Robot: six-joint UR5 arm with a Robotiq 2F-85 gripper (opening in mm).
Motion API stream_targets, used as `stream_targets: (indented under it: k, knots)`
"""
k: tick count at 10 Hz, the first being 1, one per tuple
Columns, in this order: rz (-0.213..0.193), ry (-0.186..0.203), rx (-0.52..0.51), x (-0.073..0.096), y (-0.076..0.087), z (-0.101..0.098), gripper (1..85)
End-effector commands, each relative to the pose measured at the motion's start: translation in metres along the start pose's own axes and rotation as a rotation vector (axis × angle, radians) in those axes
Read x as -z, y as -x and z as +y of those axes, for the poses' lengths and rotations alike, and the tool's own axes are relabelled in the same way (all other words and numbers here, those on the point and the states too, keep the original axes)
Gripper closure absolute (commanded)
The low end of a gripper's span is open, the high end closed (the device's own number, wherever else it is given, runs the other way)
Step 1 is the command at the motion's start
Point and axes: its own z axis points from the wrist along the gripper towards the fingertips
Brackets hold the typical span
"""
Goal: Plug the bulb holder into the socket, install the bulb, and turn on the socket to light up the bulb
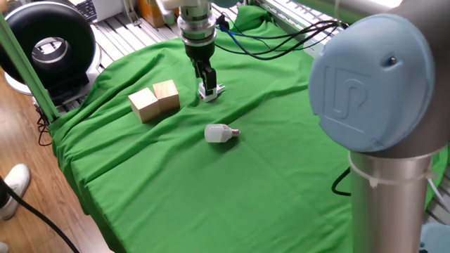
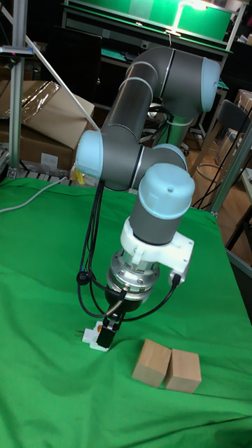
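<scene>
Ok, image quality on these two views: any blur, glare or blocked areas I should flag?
Fixed view: evenly lit and sharp on the bulb and wooden blocks, but the arm's near joint fills the right side, large and soft. Tall fixed view: a bright overexposed patch at the top edge, dim background; the hand on the bulb holder reads dark but distinguishable.

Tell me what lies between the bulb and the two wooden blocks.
Nothing: in the fixed view only bare green cloth separates the bulb from the wooden blocks. The bulb does not show in the tall fixed view.
</scene>
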Motion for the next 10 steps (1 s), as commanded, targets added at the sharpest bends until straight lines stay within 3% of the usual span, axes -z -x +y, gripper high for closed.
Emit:
stream_targets:
  k: [1, 2, 4, 7, 10]
  knots:
    - [-0.01, 0.042, -0.014, -0.016, -0.001, 0.007, 12.7]
    - [-0.018, 0.056, -0.014, -0.024, 0.0, 0.017, 10.0]
    - [-0.027, 0.016, -0.023, -0.037, -0.003, 0.018, 10.3]
    - [0.01, -0.018, -0.036, -0.023, -0.007, -0.005, 19.7]
    - [0.002, -0.017, -0.03, -0.021, -0.005, -0.011, 22.0]
